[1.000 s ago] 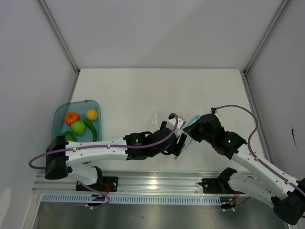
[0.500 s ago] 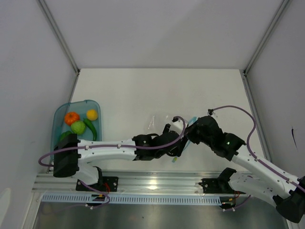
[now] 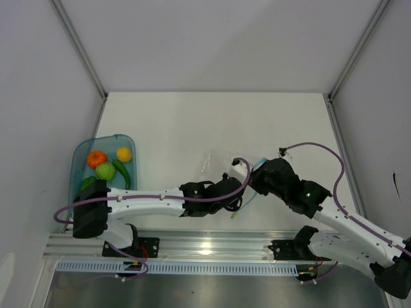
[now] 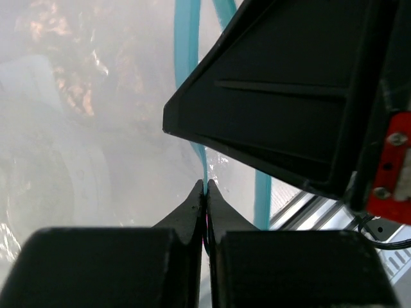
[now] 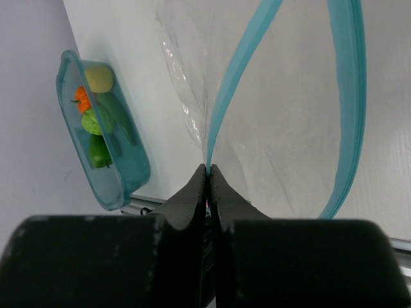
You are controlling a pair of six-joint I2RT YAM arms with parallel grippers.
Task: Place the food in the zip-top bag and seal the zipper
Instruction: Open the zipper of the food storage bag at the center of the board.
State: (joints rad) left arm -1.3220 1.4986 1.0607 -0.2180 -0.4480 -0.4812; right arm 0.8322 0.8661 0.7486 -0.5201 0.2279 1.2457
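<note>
The clear zip-top bag (image 3: pixel 214 163) hangs crinkled between my two grippers near the table's front middle. Its mouth is open, and the light blue zipper (image 5: pixel 241 96) curves in a loop. My left gripper (image 4: pixel 205 187) is shut on one thin edge of the zipper (image 4: pixel 186 64). My right gripper (image 5: pixel 209 169) is shut on the strip as well, close beside the left gripper (image 3: pixel 238 193). The food lies in the teal tray (image 3: pixel 79 153) at far left: an orange fruit (image 3: pixel 96 158), a yellow one (image 3: pixel 124 153), a green round one (image 3: pixel 105 171) and a green chili (image 3: pixel 123 173).
The right gripper's black body (image 4: pixel 289 96) fills the upper right of the left wrist view, almost touching the left fingers. The metal rail (image 3: pixel 205 247) runs along the near edge. White walls enclose the table on three sides.
The left gripper has gone from open to shut on the zipper strip after moving down a little. The bag's blue edge now hangs lower between the grippers.
</note>
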